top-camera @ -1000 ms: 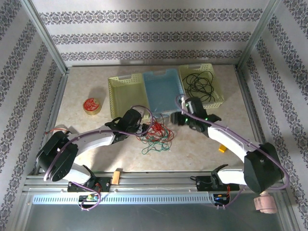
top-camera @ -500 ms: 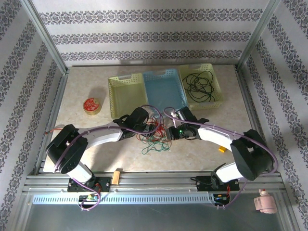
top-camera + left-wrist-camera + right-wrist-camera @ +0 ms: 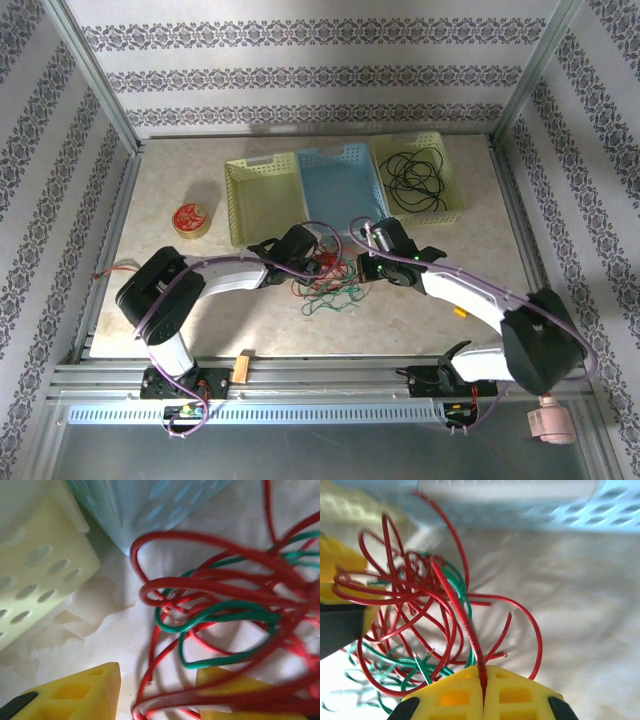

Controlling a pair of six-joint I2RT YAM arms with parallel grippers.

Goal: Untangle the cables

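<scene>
The cables (image 3: 330,280) are seen as a loose tangle of red and green loops on the table (image 3: 180,290), at the middle of the top view, just below the near edge of the blue basket (image 3: 340,185). A separate coil of black cable (image 3: 415,180) is seen lying in the yellow basket (image 3: 453,175) at the upper right.

One red strand (image 3: 462,620) is drawn up out of the tangle (image 3: 420,610) and is pinched between the closed jaws of the right gripper (image 3: 483,692), which is placed at the tangle's right side (image 3: 368,265).

The left gripper (image 3: 318,262) is set against the tangle's upper left edge. In its wrist view the jaws (image 3: 157,695) are held apart, with red loops (image 3: 220,610) lying in the gap and across the finger at the lower right; whether any strand is gripped cannot be told. A pale yellow basket (image 3: 40,570) fills the upper left of that frame.
</scene>
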